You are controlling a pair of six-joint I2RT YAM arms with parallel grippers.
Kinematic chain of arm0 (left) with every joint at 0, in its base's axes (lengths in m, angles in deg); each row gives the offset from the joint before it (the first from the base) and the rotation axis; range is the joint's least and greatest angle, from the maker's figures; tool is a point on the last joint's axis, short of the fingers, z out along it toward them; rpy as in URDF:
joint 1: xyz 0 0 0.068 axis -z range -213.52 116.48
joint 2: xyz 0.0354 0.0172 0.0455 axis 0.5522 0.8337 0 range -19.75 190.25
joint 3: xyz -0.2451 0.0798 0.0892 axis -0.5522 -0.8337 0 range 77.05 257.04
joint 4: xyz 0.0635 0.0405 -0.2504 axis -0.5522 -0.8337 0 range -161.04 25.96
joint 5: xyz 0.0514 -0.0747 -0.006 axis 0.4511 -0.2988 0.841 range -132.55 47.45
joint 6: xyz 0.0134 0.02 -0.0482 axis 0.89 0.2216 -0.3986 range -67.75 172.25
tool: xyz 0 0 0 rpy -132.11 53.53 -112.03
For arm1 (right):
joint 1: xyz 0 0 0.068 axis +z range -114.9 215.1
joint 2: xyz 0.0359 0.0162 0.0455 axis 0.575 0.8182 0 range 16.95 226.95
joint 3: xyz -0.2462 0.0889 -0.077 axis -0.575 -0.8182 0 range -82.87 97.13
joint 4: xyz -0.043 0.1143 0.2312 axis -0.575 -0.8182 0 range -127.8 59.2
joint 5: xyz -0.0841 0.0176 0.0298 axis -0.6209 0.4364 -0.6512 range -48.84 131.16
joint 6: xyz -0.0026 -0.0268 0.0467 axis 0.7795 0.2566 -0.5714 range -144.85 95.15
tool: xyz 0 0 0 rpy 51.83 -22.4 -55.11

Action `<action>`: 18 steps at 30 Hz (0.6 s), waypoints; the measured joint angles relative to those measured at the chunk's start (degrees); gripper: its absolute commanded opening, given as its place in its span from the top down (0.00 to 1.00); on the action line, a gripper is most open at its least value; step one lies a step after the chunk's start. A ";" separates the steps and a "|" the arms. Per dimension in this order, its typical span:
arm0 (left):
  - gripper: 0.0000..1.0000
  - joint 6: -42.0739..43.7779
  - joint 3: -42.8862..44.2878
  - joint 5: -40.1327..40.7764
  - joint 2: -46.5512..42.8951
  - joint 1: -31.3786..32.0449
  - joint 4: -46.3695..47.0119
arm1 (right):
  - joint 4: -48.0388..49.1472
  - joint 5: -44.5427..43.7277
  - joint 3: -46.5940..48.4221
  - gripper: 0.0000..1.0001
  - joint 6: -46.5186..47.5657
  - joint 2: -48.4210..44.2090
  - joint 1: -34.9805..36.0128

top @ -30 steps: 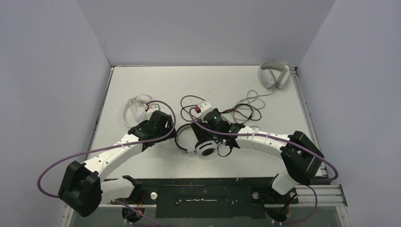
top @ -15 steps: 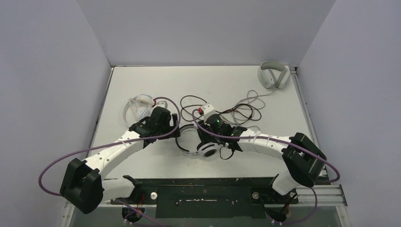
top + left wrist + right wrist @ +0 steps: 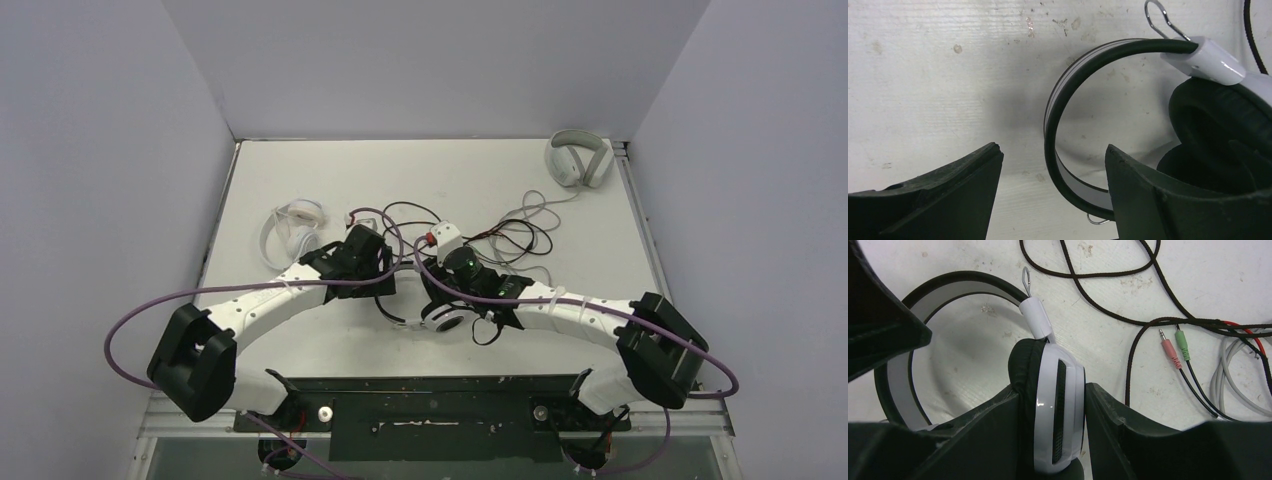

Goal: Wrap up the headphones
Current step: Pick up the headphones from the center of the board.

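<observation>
Here the left arm (image 3: pixel 262 300) and right arm (image 3: pixel 580 316) bend inward over the headset (image 3: pixel 440 318).

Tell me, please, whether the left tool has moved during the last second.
Yes. In the top view the left tool has shifted right, away from the small white headphones and over the band of the black-and-white headset.

1 overhead camera views the whole table (image 3: pixel 330 180); 2 close wrist cameras face down, sharing the black-and-white headset (image 3: pixel 1048 405).
</observation>
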 measured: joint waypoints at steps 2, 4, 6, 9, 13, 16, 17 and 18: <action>0.39 -0.87 -0.02 0.02 1.03 0.61 -0.04 | 0.33 0.00 -0.15 0.57 0.24 -0.48 0.02; 0.42 -1.11 -0.02 0.02 1.62 0.96 -0.02 | 0.52 0.00 -0.15 0.57 0.44 -0.59 0.02; 0.43 -1.25 -0.02 0.04 2.12 1.01 0.04 | 0.52 0.00 -0.15 0.57 0.70 -0.61 0.04; 0.44 -1.33 -0.02 0.42 3.30 1.07 0.20 | 0.52 -0.02 -0.17 0.57 0.87 -0.61 0.07; 0.49 -1.68 -0.02 1.14 5.90 1.53 0.17 | 0.52 0.09 -0.17 0.56 1.07 -0.61 0.15; 0.61 -2.01 -0.02 1.81 7.45 1.88 0.15 | 0.52 0.15 -0.17 0.57 1.09 -0.61 0.42; 0.67 -2.27 -0.02 1.97 7.72 2.01 0.15 | 0.52 0.15 -0.17 0.56 1.09 -0.66 0.42; 0.76 -2.29 -0.02 2.25 7.91 2.10 0.17 | 0.50 0.20 -0.17 0.55 1.09 -0.72 0.42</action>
